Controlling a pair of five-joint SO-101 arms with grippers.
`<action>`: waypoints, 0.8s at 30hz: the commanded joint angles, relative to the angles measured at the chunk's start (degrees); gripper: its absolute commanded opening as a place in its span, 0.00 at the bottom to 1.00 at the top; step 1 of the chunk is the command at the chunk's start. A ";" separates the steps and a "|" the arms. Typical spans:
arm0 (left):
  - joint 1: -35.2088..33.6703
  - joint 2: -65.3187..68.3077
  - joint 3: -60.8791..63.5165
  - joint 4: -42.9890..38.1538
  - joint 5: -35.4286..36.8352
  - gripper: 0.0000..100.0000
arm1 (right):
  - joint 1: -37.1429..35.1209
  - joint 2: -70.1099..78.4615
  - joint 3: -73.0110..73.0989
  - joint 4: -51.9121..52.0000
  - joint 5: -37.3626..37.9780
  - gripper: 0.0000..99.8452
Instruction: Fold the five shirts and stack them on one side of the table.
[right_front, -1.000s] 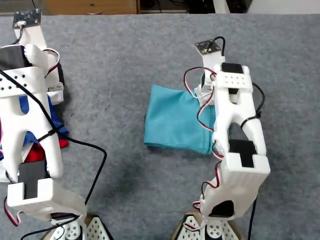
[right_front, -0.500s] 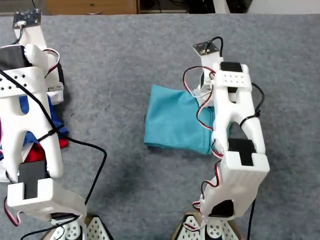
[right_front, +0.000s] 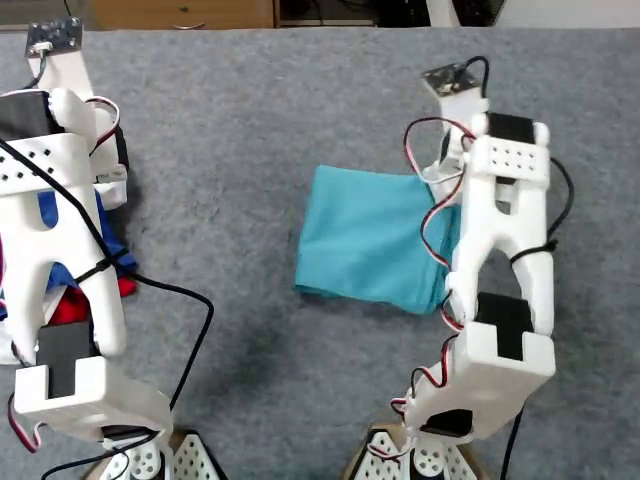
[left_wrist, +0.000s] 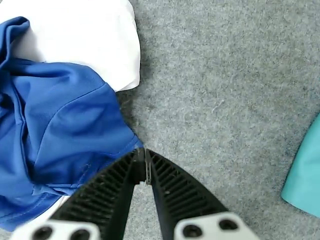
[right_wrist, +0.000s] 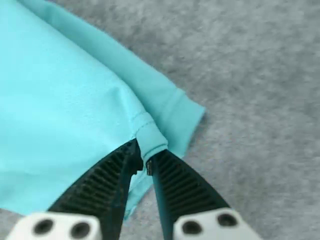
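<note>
The teal shirt (right_front: 368, 240) is lying folded in the middle of the desk (right_front: 240, 120), spreading leftward from the right hand (right_wrist: 146, 162), which is pinching its right-side hem. The left hand (left_wrist: 145, 167), clenched on nothing, is hanging well apart over the blue shirt (left_wrist: 60, 125) at left.

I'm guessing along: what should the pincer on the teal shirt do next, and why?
Probably pull slightly rightward, then let go: the right pincer is shut on an edge of the teal shirt, while the rest lies flat, so a short pull can straighten it.
</note>
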 joint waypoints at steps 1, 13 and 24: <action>-0.09 -2.24 -0.09 -0.35 -0.44 0.02 | 1.45 -3.03 -4.62 0.18 2.46 0.00; -0.09 -2.24 -0.09 -0.35 -0.44 0.02 | 3.38 4.18 -12.00 -0.18 6.07 0.00; -0.09 -2.24 -0.09 -0.35 -0.35 0.02 | 4.26 12.62 -21.14 4.22 7.91 0.00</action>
